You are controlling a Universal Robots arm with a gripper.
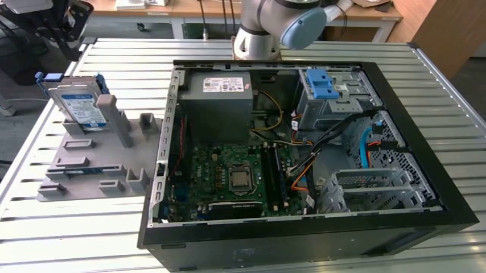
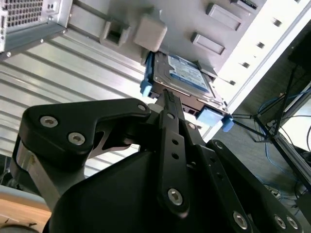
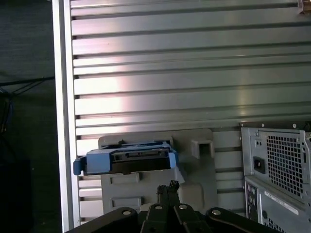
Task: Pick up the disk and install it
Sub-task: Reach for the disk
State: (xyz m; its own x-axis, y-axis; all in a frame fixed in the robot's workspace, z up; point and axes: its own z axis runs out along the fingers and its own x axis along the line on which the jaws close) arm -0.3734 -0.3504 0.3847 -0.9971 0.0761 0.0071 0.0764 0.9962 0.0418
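The claw (image 3: 167,187), pressed together and empty, hovers just short of the disk (image 3: 127,161), which stands on edge in the holder (image 3: 194,177) beside the case (image 3: 277,165), its long edge crosswise to the claw.

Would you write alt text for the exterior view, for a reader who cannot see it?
The disk, in its blue carrier, stands on edge in a grey fixture plate on a slatted table, at the exterior view's left of an open computer case. The robot arm rises behind the case.
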